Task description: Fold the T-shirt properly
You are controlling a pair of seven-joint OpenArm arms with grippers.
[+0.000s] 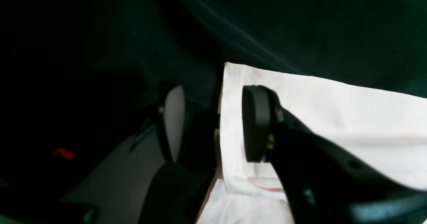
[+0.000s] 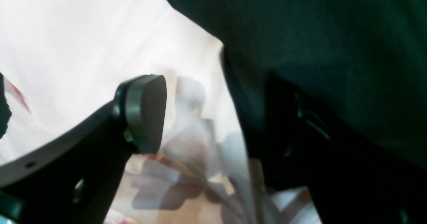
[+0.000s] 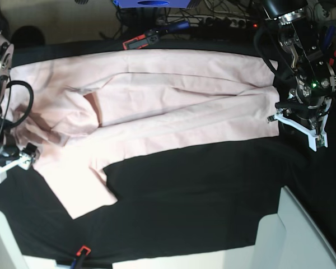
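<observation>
R gripper [image 2: 196,117] jaws wide, shirt [image 3: 173,106] edge between, not pinched. L gripper [image 1: 213,124] half open astride hem corner. Bench [image 3: 201,190] front half mostly bare black cloth.

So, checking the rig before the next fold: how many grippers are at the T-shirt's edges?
2. The left gripper is at the T-shirt's right edge in the base view; the right gripper is at its left edge.
</observation>
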